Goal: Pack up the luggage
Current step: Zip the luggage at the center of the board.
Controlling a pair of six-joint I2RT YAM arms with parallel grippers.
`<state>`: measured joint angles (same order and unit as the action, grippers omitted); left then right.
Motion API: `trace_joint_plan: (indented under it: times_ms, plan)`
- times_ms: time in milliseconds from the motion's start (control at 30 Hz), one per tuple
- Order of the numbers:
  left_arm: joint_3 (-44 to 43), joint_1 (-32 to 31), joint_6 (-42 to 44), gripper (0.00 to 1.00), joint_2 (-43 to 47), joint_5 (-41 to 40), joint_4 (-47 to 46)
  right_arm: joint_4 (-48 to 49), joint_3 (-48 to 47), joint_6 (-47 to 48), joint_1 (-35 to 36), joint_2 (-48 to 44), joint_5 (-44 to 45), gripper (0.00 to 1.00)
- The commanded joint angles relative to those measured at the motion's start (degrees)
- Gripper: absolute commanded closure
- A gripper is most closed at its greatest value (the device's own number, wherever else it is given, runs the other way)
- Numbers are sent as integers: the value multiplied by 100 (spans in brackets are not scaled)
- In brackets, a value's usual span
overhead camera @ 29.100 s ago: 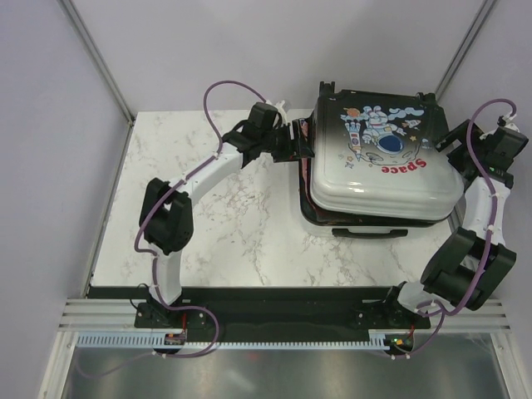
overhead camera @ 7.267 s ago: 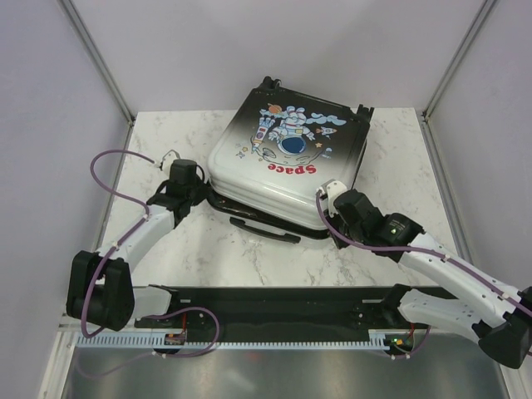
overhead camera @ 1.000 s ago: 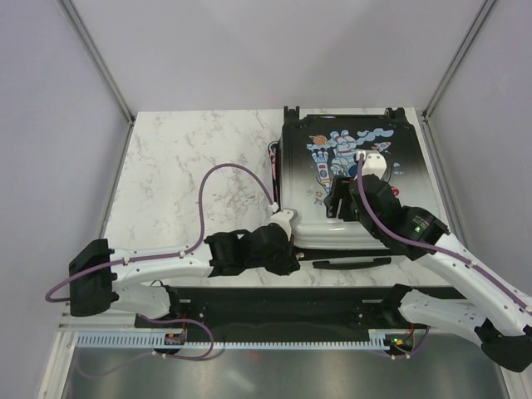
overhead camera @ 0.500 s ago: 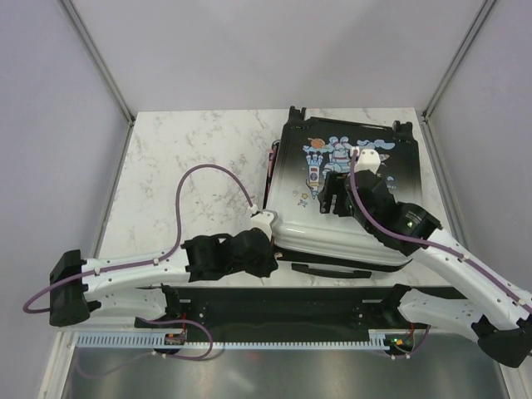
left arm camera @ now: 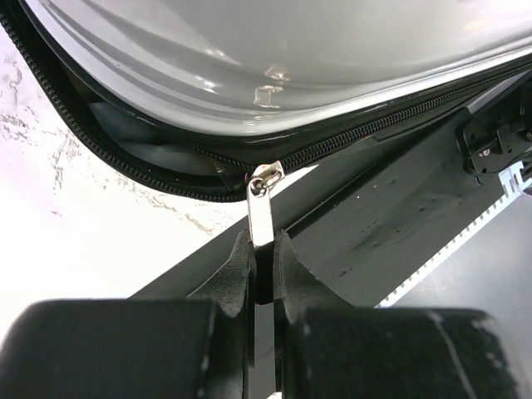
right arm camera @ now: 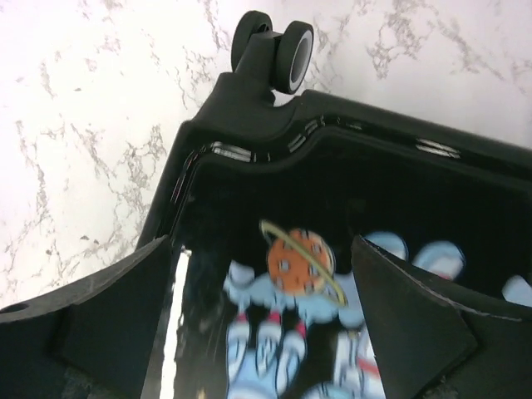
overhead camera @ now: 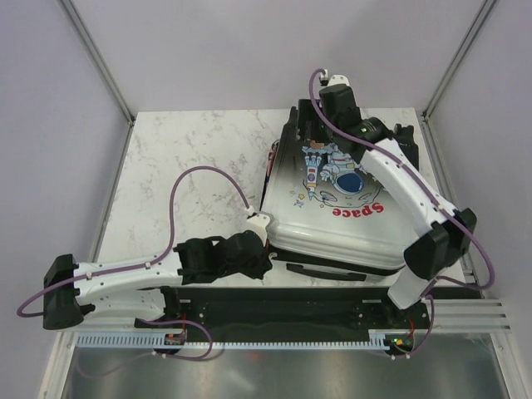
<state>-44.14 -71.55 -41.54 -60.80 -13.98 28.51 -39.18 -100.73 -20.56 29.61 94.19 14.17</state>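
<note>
The luggage (overhead camera: 349, 208) lies flat on the right half of the marble table (overhead camera: 183, 166), lid up, with the astronaut print and red "Space" facing up. At its near-left corner my left gripper (overhead camera: 266, 251) is shut on the silver zipper pull (left arm camera: 263, 208). The pull sits in the black zipper track (left arm camera: 349, 137) under the grey shell (left arm camera: 332, 58). My right gripper (overhead camera: 318, 129) hovers open over the lid's far-left part. In the right wrist view its fingers (right arm camera: 108, 324) straddle the planet print (right arm camera: 299, 258) without touching it. A black wheel (right arm camera: 278, 41) sits just beyond.
The luggage's black carry handle (overhead camera: 320, 272) faces the near edge, just above the black base rail (overhead camera: 283, 303). A bit of red shows at the luggage's left seam (overhead camera: 273, 155). Pale walls close the table on three sides. The left arm's purple cable (overhead camera: 199, 179) loops over the table.
The right gripper has lifted off the middle of the lid, swung to its far edge and opened wider. The left gripper drew the pull slightly left, and the luggage turned a little.
</note>
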Motion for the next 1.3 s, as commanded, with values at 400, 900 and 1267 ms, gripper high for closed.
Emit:
trace_joint_plan:
  times_ms: [400,900,1267]
  plan:
    - [72,-61,357,98,349,-263,-250,192,-3655,-291,-262,3474,-222,10]
    - [-805,-210,1806,98,-968,826,-1120,165,-4051,596,-236,3905,-345,13]
    - [-1553,-1019,2123,98,-1962,1064,-1182,-73,-4060,1265,-166,3887,-477,15]
